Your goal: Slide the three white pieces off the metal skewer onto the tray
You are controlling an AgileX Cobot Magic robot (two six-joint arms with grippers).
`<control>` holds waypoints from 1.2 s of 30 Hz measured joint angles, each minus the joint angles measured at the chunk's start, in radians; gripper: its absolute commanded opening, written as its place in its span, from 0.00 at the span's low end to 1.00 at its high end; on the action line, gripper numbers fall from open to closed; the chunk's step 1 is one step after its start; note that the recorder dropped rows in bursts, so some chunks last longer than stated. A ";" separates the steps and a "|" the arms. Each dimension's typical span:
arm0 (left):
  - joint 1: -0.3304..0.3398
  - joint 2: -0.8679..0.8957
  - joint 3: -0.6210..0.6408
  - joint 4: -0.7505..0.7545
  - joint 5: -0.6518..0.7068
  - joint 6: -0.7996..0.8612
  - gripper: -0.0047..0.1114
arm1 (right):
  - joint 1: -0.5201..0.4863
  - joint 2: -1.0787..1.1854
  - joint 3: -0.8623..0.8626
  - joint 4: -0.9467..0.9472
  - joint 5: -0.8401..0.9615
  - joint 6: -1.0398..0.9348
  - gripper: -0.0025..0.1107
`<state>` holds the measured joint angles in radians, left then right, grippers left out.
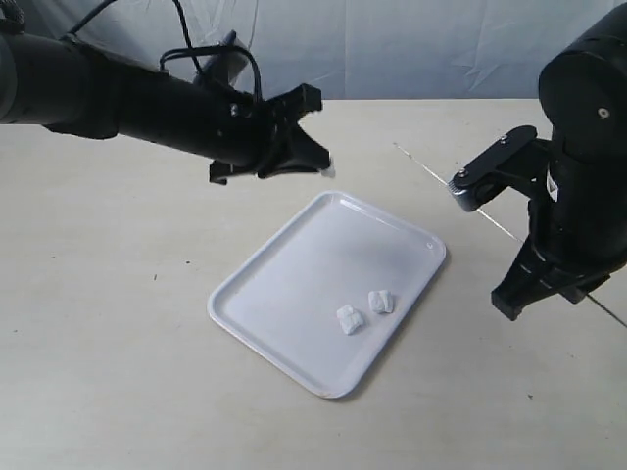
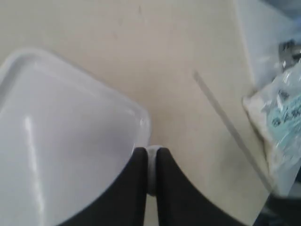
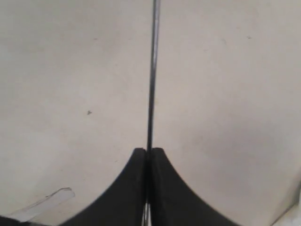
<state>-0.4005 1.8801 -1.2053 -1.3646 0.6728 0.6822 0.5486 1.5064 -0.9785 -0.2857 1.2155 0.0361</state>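
The white tray [image 1: 294, 274] lies mid-table with two white pieces [image 1: 350, 319] [image 1: 381, 302] resting on it near its right side. My left gripper [image 1: 323, 164] hovers above the tray's far corner. In the left wrist view the left gripper [image 2: 151, 149] is shut on the third white piece [image 2: 152, 169], just past the tray's rim [image 2: 141, 123]. The metal skewer [image 1: 441, 181] slants bare over the table right of the tray, also showing as a blurred line [image 2: 230, 127]. My right gripper [image 3: 149, 150] is shut on the skewer [image 3: 153, 70], which runs straight out from its fingertips.
The right arm [image 1: 583, 196] stands at the table's right edge, hiding part of the skewer. A clear plastic packet [image 2: 277, 113] lies beyond the skewer in the left wrist view. A white backdrop [image 1: 392, 49] closes the far side.
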 measured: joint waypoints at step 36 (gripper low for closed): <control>-0.067 -0.383 0.133 0.330 -0.274 -0.110 0.04 | 0.002 0.366 -0.189 0.077 -0.400 -0.186 0.02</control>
<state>-0.4680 1.4974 -1.0726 -1.0342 0.3986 0.5725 0.5504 1.8719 -1.1674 -0.2090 0.8152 -0.1495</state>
